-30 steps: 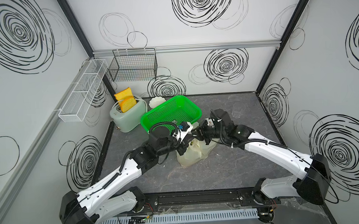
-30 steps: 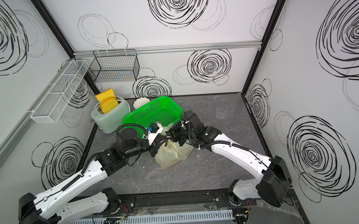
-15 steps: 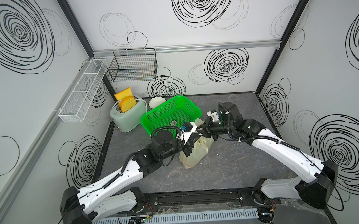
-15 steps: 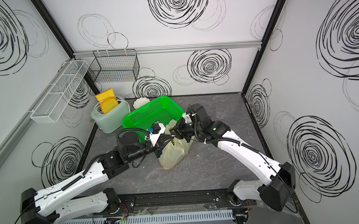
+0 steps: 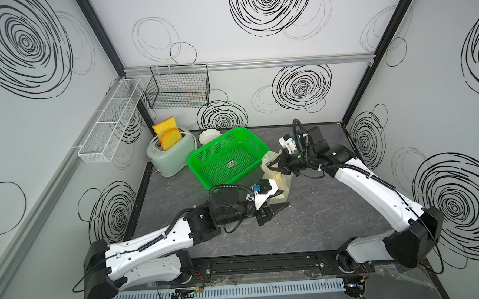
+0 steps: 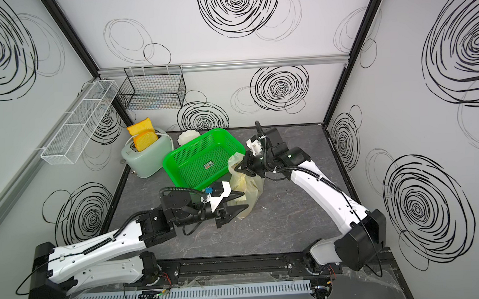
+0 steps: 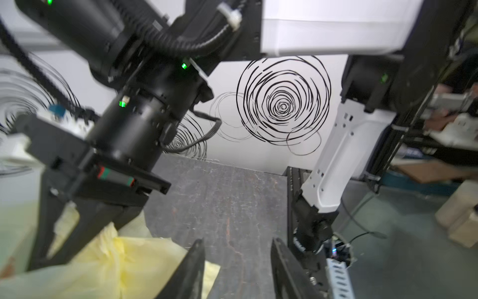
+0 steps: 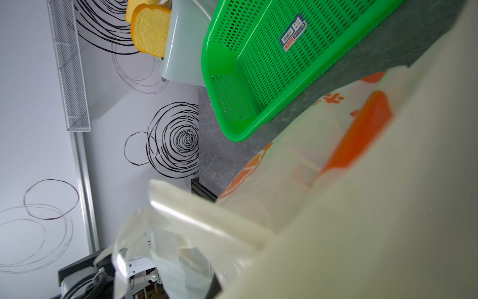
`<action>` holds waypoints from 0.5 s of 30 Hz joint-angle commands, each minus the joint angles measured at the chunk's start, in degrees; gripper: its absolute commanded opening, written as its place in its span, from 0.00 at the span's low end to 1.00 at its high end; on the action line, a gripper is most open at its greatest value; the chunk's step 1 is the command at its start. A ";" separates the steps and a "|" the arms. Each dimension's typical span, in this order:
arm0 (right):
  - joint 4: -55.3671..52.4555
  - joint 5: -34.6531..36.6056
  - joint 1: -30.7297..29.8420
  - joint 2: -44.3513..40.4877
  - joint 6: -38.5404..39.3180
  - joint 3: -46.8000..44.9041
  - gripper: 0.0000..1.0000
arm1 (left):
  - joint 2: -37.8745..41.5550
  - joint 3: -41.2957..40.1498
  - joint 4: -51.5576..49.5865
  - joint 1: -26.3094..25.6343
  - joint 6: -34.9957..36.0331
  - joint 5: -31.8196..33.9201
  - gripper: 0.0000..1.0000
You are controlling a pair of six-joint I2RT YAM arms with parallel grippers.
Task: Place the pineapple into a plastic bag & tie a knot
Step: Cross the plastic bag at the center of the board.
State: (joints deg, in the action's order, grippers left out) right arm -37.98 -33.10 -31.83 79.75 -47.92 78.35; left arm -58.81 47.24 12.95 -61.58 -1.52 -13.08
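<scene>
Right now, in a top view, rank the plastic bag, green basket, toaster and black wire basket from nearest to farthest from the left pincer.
From the left pincer:
1. plastic bag, right at its tips.
2. green basket, just beyond, toward the back.
3. toaster, farther back on the left side.
4. black wire basket, hung up high at the back.

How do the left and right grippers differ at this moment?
The left gripper stands open with nothing between its fingers, while the right gripper is shut on the top of the plastic bag. The left gripper sits low beside the bag's lower part; the right gripper is higher, next to the green basket. Both are close to the bag.
</scene>
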 commanded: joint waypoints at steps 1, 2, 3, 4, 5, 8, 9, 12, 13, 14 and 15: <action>1.32 -1.52 0.01 -0.63 9.19 2.53 0.00 | 3.35 1.75 -0.25 2.07 0.44 -4.57 0.57; 0.15 -1.48 0.00 -0.26 10.66 3.26 0.00 | 4.30 2.72 -1.06 3.14 0.20 -5.27 0.59; -0.81 -1.79 0.01 0.09 12.18 4.00 0.00 | 5.22 3.38 -2.21 4.52 -0.11 -5.85 0.59; -1.69 -2.04 -0.03 0.33 13.54 4.53 0.00 | 5.98 3.78 -3.34 6.07 -0.30 -6.42 0.59; -2.79 -2.34 -0.04 0.55 15.09 5.19 0.00 | 6.56 4.06 -4.95 8.41 -0.17 -7.35 0.59; -5.16 -3.61 -0.09 1.13 18.19 6.71 0.00 | 6.63 5.16 -11.14 14.80 3.50 -10.32 0.58; -5.45 -4.27 -0.13 1.16 18.59 6.91 0.00 | 6.12 5.94 -13.07 16.44 5.41 -11.39 0.57; -5.41 -4.82 -0.63 1.28 19.08 7.50 0.00 | 2.79 9.36 -17.69 19.73 8.81 -12.79 0.58; -5.41 -4.45 -0.96 1.27 19.25 7.59 0.00 | 1.37 10.58 -18.92 20.65 8.83 -13.86 0.59; -5.44 -3.98 -1.27 1.29 19.40 7.61 0.00 | -0.30 12.04 -19.89 21.42 8.12 -15.25 0.62; -5.60 -3.54 -1.62 1.39 19.44 7.73 0.00 | -1.90 13.38 -20.83 21.68 6.55 -15.40 0.65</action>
State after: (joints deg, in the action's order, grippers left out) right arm -44.64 -34.98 -32.45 81.95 -31.86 82.63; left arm -57.41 57.01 -3.16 -41.23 3.95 -24.43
